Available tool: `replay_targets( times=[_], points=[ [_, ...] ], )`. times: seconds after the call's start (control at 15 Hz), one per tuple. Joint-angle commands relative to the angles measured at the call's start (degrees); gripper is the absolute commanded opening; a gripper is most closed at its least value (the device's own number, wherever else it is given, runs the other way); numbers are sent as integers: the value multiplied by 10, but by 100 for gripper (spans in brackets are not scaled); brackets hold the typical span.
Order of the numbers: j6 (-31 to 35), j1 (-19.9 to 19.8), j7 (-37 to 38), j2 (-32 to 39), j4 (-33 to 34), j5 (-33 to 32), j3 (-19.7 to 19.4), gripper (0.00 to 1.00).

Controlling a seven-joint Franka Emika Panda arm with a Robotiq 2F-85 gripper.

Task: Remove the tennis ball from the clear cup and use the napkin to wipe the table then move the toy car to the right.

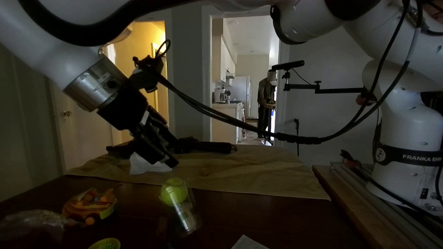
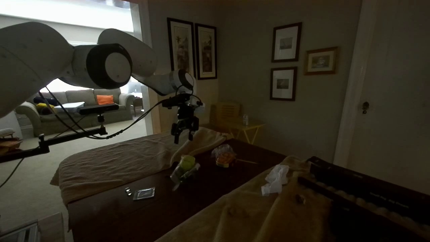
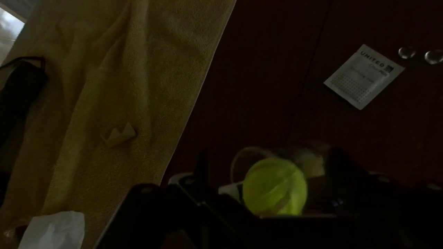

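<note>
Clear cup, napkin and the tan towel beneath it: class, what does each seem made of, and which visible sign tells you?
Clear cup: glossy, either plastic or glass; see-through with bright streaks.
Napkin: probably matte paper, crumpled and creased, though cloth is possible.
Tan towel: matte, likely terry fabric; grainy pile, soft folds.

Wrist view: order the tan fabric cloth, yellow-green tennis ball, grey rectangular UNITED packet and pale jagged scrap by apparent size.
1. Tan cloth, running out of frame
2. Yellow-green tennis ball and grey packet: too alike to rank; ball possibly nearer the camera
3. Pale jagged scrap
</note>
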Motion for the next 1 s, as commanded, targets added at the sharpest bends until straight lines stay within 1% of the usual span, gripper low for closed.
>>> replay_targets(
  times=[0.0, 0.33, 0.53, 0.6, 0.67, 0.73, 0.87, 0.93],
  points=[
    [-23, 4, -17, 18, 39, -6, -2, 61],
    [-20, 1, -21, 19, 42, 1, 2, 24],
    [29, -20, -57, 11, 34, 32, 27, 4],
    [57, -25, -73, 9, 30, 32, 33, 47],
    [78, -32, -80, 8, 29, 42, 40, 43],
    [102, -41, -88, 8, 26, 50, 47, 44],
    [153, -59, -94, 9, 18, 70, 57, 57],
    [174, -67, -96, 12, 17, 76, 59, 65]
  ],
)
